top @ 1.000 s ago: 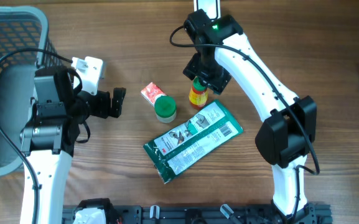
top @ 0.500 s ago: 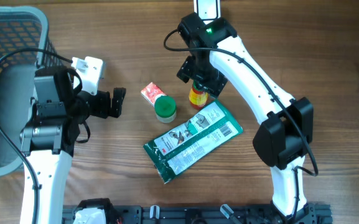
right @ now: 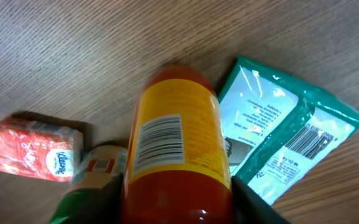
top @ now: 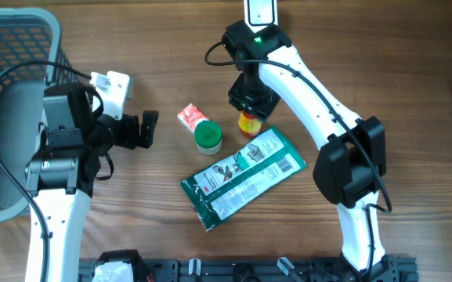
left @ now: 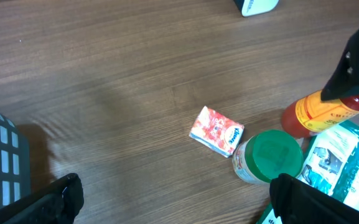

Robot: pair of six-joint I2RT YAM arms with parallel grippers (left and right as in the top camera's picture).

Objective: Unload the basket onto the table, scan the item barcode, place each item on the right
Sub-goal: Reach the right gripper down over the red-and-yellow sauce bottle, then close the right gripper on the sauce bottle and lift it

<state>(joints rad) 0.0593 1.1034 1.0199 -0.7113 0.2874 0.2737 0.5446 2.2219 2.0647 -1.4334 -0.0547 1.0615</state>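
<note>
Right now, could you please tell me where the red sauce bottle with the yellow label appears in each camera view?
Overhead: sauce bottle just above centre, partly covered by the right arm.
Left wrist: right edge, mid-height.
Right wrist: centre foreground, barcode facing the camera.
Shared landmark: red tissue pack, seen in all three.

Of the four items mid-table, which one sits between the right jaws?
The red bottle with the yellow label, beside the green packet; the green-lidded jar and tissue pack sit apart.
</note>
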